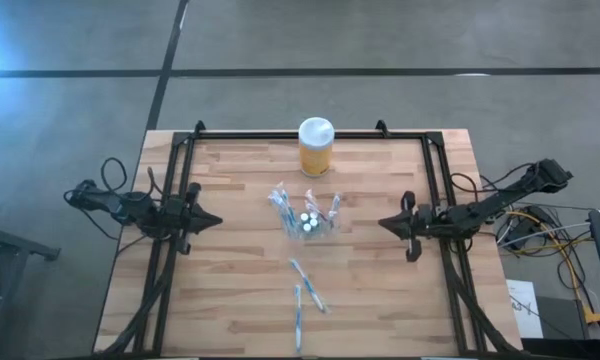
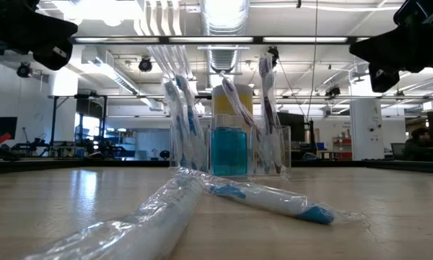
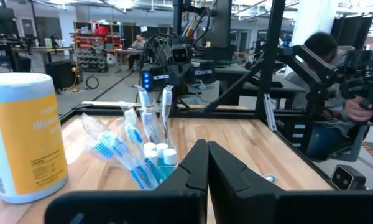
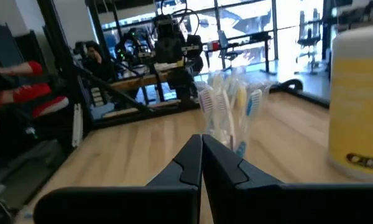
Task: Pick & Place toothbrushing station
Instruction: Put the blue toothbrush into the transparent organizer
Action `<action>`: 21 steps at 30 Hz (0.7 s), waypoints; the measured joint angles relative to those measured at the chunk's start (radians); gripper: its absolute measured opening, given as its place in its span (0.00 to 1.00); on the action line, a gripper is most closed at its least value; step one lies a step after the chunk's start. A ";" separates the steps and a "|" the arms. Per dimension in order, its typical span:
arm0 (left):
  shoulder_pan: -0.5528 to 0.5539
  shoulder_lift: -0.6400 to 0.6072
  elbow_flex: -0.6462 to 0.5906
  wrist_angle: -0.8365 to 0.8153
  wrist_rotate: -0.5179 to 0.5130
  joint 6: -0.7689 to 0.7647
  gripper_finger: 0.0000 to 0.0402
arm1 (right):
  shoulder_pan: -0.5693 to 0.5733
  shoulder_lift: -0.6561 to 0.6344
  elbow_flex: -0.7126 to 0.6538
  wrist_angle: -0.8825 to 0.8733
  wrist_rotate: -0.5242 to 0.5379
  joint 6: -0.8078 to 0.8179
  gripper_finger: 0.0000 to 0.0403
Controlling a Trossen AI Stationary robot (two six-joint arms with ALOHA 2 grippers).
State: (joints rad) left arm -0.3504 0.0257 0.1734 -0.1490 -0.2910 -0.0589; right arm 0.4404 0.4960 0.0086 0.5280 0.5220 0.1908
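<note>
While my left gripper (image 1: 214, 221) at 9 o'clock and right gripper (image 1: 384, 224) at 3 o'clock sit w/ fingers pressed together on nothing, I see the toothbrushing station (image 1: 307, 217) mid-table, brushes upright inside, yellow jar (image 1: 315, 147) at its 12.

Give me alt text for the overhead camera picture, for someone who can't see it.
Seen from above, a clear toothbrushing station full of wrapped toothbrushes stands mid-table, with a yellow jar beyond it at the far edge and loose wrapped toothbrushes lying nearer the front. The left gripper and right gripper sit shut at either side, pointing inward, holding nothing.
</note>
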 joint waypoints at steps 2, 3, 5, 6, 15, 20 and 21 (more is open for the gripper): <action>0.000 0.000 0.000 0.000 -0.001 0.000 0.01 | 0.000 0.007 0.001 0.004 -0.001 0.038 0.02; 0.000 0.000 0.000 -0.001 -0.001 0.000 0.02 | 0.000 0.010 0.003 -0.001 0.000 0.043 0.02; 0.000 0.000 0.000 -0.002 -0.001 0.000 0.03 | 0.001 0.025 0.013 -0.002 -0.006 0.046 0.02; 0.000 0.000 0.000 -0.002 -0.001 0.002 0.03 | 0.001 0.037 0.023 -0.001 -0.009 0.047 0.02; 0.000 0.000 0.000 -0.007 -0.001 -0.016 0.01 | 0.007 0.281 0.317 -0.392 -0.052 0.155 0.02; 0.000 0.000 0.000 -0.008 0.007 -0.026 0.04 | 0.007 0.504 0.557 -0.646 -0.175 0.250 0.02; 0.000 0.000 0.000 -0.009 0.017 -0.026 0.04 | 0.007 0.549 0.608 -0.682 -0.197 0.267 0.02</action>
State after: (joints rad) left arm -0.3504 0.0257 0.1734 -0.1577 -0.2743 -0.0854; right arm 0.4477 1.0453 0.6163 -0.1540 0.3247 0.4578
